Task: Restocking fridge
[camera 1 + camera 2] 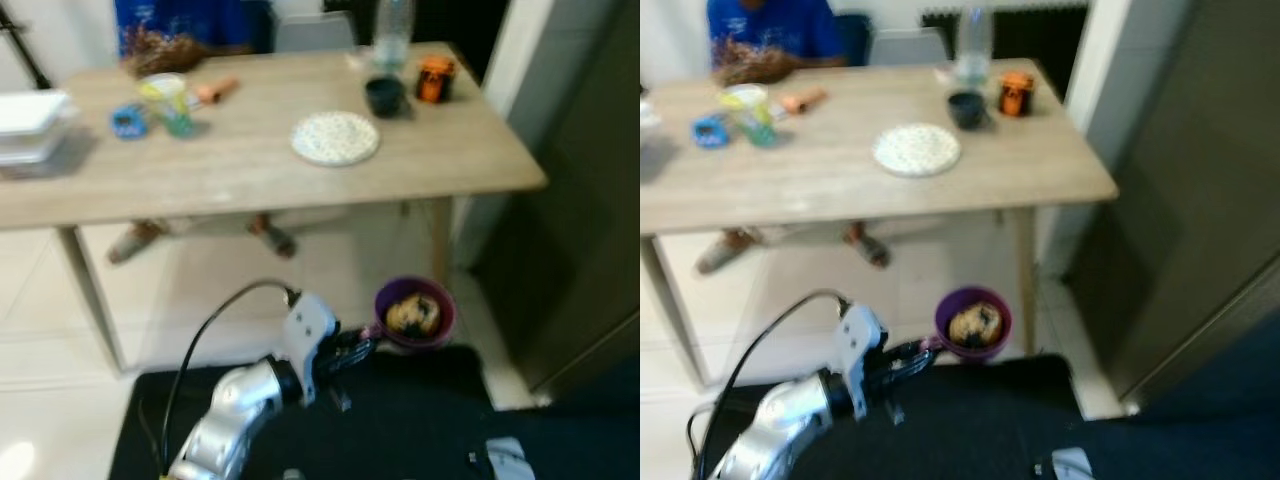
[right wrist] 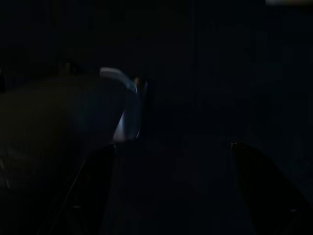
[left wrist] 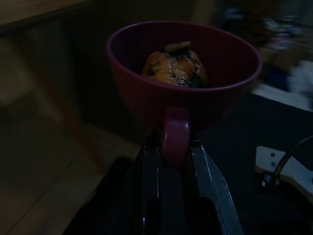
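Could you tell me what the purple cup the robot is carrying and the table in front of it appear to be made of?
The purple cup, held by its handle in the left pincer, looks like smooth plastic or glazed ceramic: even colour, soft sheen, thick rounded rim. I cannot tell which. The table looks like light wood or a wood-look laminate, matte, with faint pale grain streaks.

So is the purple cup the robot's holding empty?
No, the purple cup, held by its handle in the left gripper, has a browned piece of food inside.
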